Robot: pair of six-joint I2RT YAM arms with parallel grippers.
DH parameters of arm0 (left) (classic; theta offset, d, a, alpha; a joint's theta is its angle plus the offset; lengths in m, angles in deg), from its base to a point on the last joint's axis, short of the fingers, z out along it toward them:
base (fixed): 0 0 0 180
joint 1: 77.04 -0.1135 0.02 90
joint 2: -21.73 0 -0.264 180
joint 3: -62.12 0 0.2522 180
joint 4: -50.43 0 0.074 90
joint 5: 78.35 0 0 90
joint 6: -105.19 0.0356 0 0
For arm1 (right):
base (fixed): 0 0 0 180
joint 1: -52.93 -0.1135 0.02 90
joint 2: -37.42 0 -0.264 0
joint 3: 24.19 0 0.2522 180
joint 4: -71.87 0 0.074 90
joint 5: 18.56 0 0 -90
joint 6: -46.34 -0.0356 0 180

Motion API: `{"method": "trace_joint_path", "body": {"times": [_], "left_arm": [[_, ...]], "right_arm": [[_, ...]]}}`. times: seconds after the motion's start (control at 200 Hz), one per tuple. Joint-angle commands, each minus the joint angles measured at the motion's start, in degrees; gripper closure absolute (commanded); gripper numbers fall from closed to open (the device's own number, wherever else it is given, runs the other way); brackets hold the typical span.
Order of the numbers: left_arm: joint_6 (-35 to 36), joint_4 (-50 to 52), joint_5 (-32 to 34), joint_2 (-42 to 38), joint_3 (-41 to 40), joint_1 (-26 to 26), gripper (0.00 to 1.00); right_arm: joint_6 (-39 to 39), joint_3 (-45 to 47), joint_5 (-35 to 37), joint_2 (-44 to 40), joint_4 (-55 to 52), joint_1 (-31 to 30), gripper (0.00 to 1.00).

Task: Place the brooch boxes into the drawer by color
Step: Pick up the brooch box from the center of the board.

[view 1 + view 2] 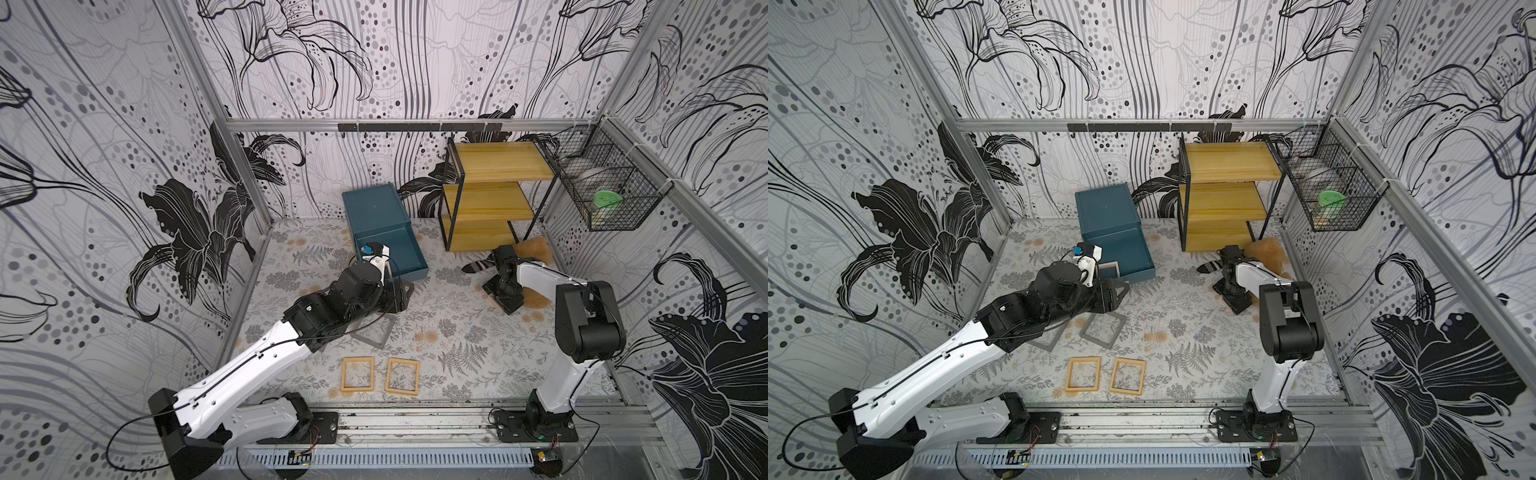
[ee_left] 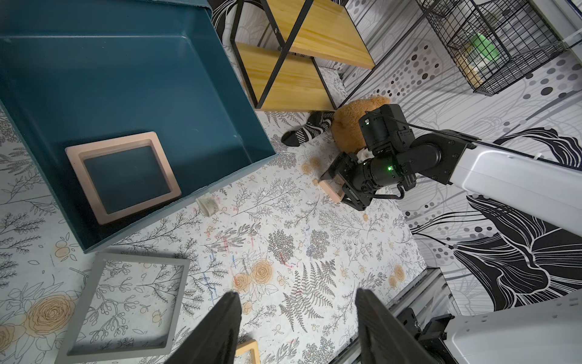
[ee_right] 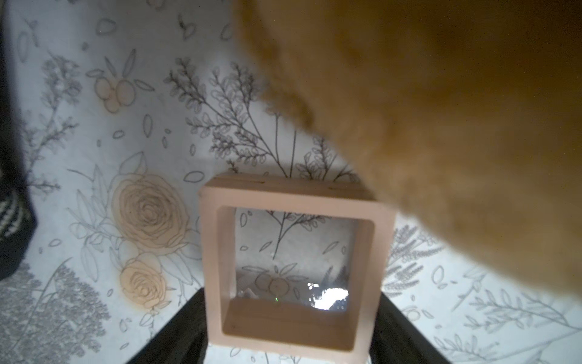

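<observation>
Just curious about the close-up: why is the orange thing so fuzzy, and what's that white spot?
Right wrist view: the plush toy sits too near the lens, so it is out of focus; the white spot is glare on the clear window of the pink box.

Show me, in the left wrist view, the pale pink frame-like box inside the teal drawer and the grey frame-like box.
pale pink frame-like box [image 2: 126,179]: left wrist view, clear centre.
grey frame-like box [image 2: 126,307]: left wrist view, clear centre.
</observation>
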Motion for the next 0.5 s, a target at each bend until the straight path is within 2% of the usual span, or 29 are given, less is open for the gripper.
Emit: {"method": "trace_joint_path", "body": {"times": [0.0,0.21,0.496], "left_arm": [[0.02,-1.8,0.68,-0.45,0.24,0.24,0.37],[0.15,-1.89,0.22,-0.55,0.13,0.24,0.37],[-0.11,-0.99,2.56,-1.07,1.45,0.24,0.37]], "right_arm": [[0.12,1.27,0.75,-0.36,-0.75,-0.22,0.33],[2.3,-1.14,3.8,-1.69,-3.54,-2.5,0.45],[8.51,-5.36,10.82,-9.47,-7.51,-9.97,0.51]]}}
